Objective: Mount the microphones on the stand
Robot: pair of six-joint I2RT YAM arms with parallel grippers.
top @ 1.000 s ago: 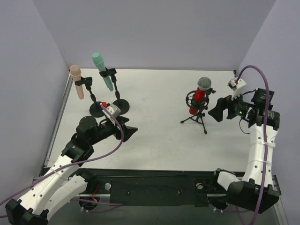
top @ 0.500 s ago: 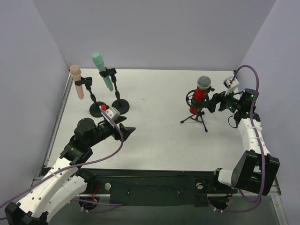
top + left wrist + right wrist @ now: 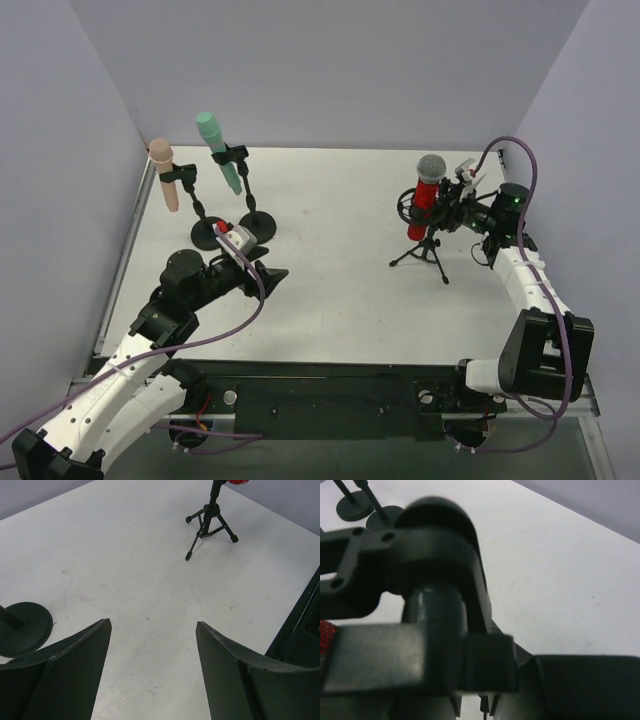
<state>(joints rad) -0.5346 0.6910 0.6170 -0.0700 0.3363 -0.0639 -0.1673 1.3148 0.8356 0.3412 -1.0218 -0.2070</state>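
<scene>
Pink microphone [image 3: 168, 195], mint microphone [image 3: 214, 137], red microphone [image 3: 422, 205]: three, in three stands [image 3: 430, 258].

White shells and black joints are seen on the left arm [image 3: 110, 372] and right arm [image 3: 530, 285], with purple cables [image 3: 262, 290] looped along both; the left claw [image 3: 152, 625] is black.

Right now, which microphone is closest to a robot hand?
The red microphone with the silver head: the right gripper is at its holder. The pink microphone and green microphone stand far off, on the left.
</scene>
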